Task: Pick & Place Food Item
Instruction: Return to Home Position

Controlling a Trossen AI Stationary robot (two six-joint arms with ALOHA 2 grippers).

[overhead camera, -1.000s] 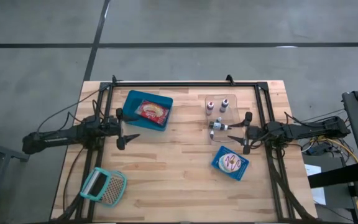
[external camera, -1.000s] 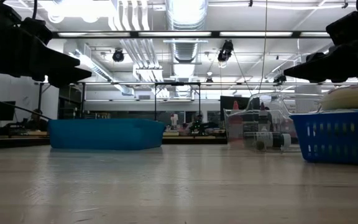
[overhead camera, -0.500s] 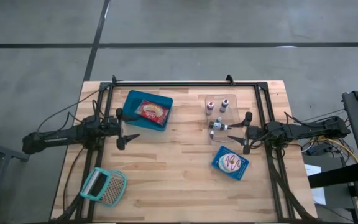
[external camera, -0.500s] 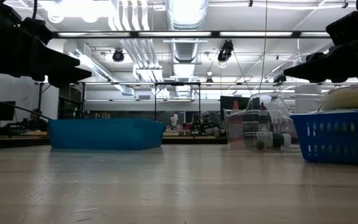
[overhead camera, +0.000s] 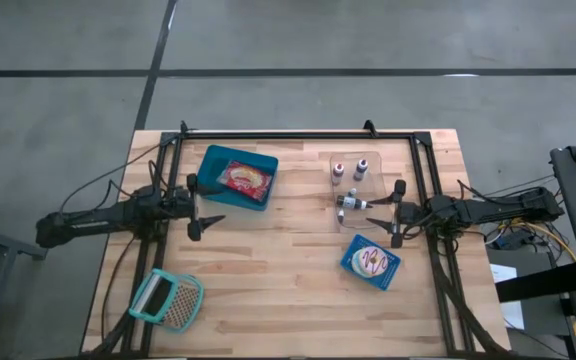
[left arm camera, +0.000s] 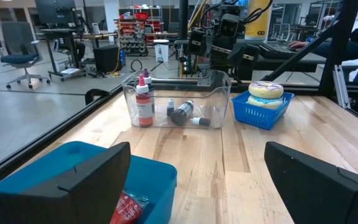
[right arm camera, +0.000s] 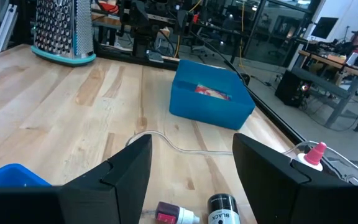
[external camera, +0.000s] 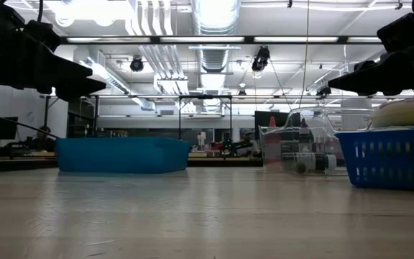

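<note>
Wooden table [overhead camera: 288,310] is carrying everything. Nearest the front edge, a grater [overhead camera: 168,300] is standing at the left. At the right a doughnut [overhead camera: 372,260] is sitting in its basket [overhead camera: 348,262], just in front of the right gripper [overhead camera: 393,212], whose fingers are standing half open. Level with it, the left gripper [overhead camera: 202,208] is hovering with fingers spread wide, just beside the teal bin [overhead camera: 213,165], which is holding a packet [overhead camera: 243,178]. Farther back, bottles [overhead camera: 339,172] are standing and lying in the clear bin [overhead camera: 371,185], just beside the right gripper.
</note>
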